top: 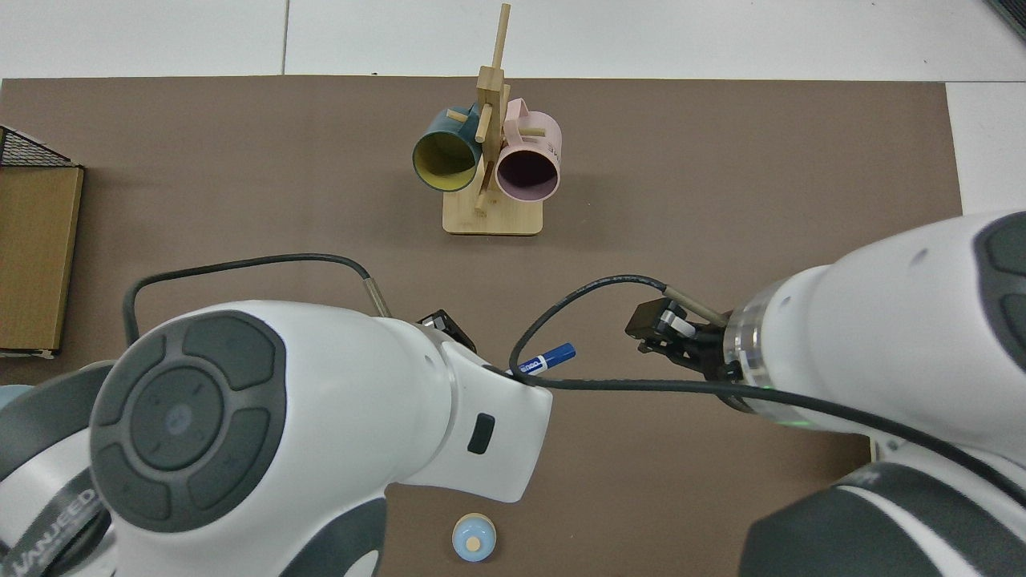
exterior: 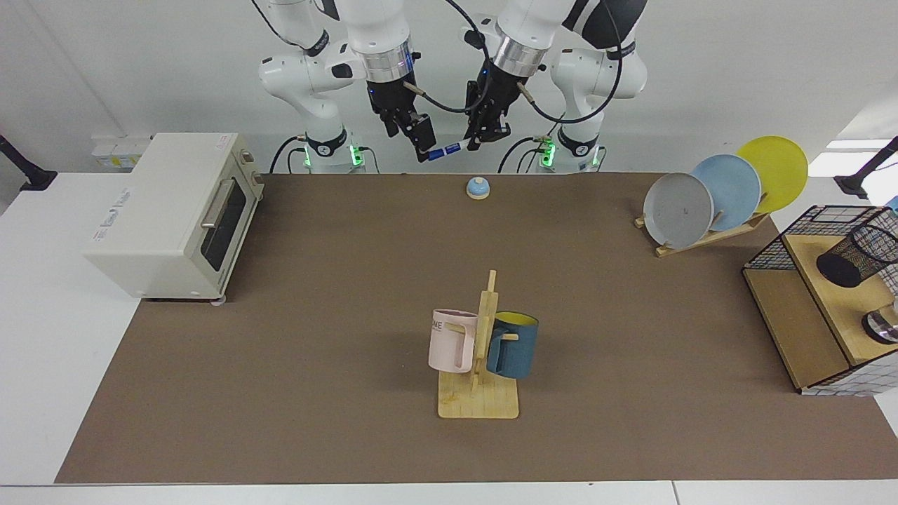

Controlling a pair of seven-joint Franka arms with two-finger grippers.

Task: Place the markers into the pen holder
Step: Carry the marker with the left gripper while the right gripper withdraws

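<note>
We see both arms raised over the far edge of the bench (exterior: 280, 421), their claws close together above a small blue bell (exterior: 478, 187). The left claw (exterior: 479, 140) grips the white end of the marker (exterior: 446, 150), which lies nearly level in the air with its blue cap pointing toward nine o'clock in the facing view. The right claw (exterior: 423, 144) sits just beside that capped end; its fingers stand wide open and do not hold the marker. From above, the marker (top: 547, 361) juts out from under the left arm's wrist, cap toward two o'clock, clear of the right claw (top: 659, 330). The pen holder (exterior: 857, 257) lies tilted on a wooden shelf (exterior: 821, 294) at three o'clock, well apart from the marker. A mug rack (exterior: 480, 365) holds a pink mug (exterior: 452, 340) and a blue mug (exterior: 513, 345).
</note>
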